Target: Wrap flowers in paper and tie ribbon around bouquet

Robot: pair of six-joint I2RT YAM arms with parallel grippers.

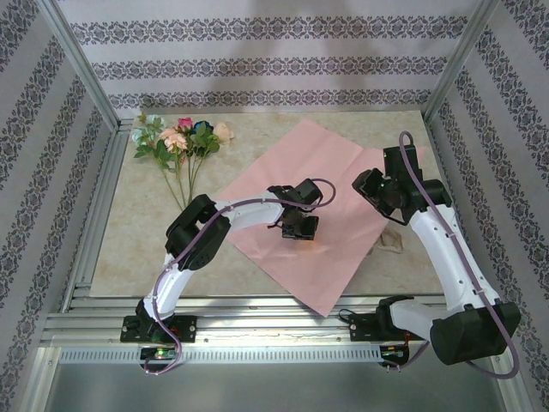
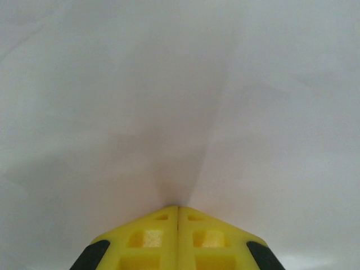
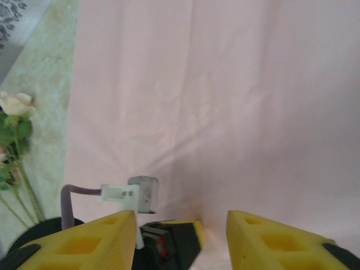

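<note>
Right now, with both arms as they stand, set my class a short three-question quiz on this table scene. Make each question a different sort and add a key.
1. Multiple choice: relative to the pink paper, where do the flowers lie?
A) on top of it
B) on the bare table, off its far-left side
C) in a gripper
2. True or false: the left gripper stands wide open.
3. Short answer: what lies between the fingers of the right gripper?

Key
1. B.
2. False: its fingers are shut together, with the tips at the paper.
3. Nothing: it is open, with the paper and the left gripper beyond it.
</note>
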